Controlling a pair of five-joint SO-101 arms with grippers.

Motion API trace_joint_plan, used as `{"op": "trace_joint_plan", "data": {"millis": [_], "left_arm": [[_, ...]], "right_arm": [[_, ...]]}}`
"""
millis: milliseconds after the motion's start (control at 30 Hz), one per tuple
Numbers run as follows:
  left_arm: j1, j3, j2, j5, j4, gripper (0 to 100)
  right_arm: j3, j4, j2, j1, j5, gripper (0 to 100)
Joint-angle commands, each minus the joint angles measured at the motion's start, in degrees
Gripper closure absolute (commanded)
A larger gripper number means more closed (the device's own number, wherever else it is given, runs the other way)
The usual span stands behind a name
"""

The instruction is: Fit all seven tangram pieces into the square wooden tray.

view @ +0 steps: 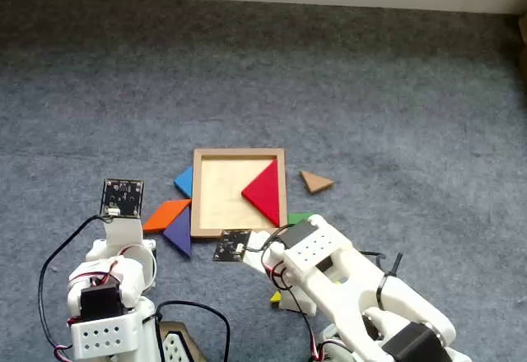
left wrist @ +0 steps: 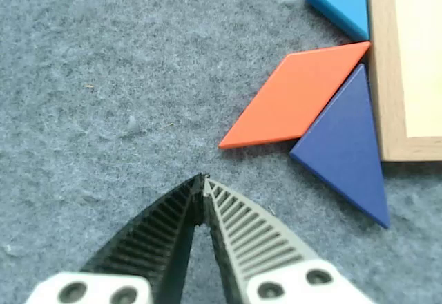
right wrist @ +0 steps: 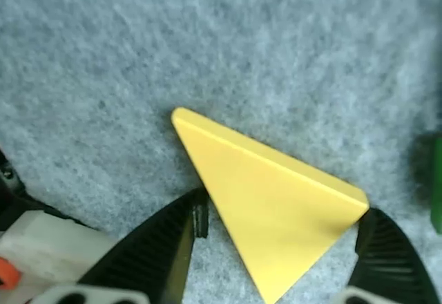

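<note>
Evidently the right gripper is straddling the yellow triangle, jaws gaping wide on either side, the piece lying on the table toward its near edge, outside the tray. Closing should be going slowly, the jaws meeting flat sides rather than a point, lest it be twisting out. The left gripper is hanging low beside the orange parallelogram, jaws pinched together, empty.

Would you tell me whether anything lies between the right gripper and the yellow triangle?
Nothing visible does: the right gripper straddles the yellow triangle on the carpet, its jaws open, one at either side.
</note>
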Motion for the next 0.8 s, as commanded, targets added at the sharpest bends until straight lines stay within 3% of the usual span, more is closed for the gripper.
{"op": "trace_joint_plan", "data": {"millis": [0,300,533,767], "left_arm": [[-0.5,1.2,-2.7,-0.5,0.3,99],[-0.5,1.2,-2.7,-0.5,0.3,99],[-0.5,1.2,-2.7,-0.5,0.3,99],[-0.5,1.2,-2.7,-0.5,0.3,99]], "right_arm": [[-0.2,-4.3,1.9,-0.6,0.5,75.3],[-2.2,-2.6,1.1,-0.1,0.4,93.4],[-6.0,4.3,-11.1,0.4,0.4,94.7],[-5.7,3.8,-20.7,0.0,-7.0,94.0]]}}
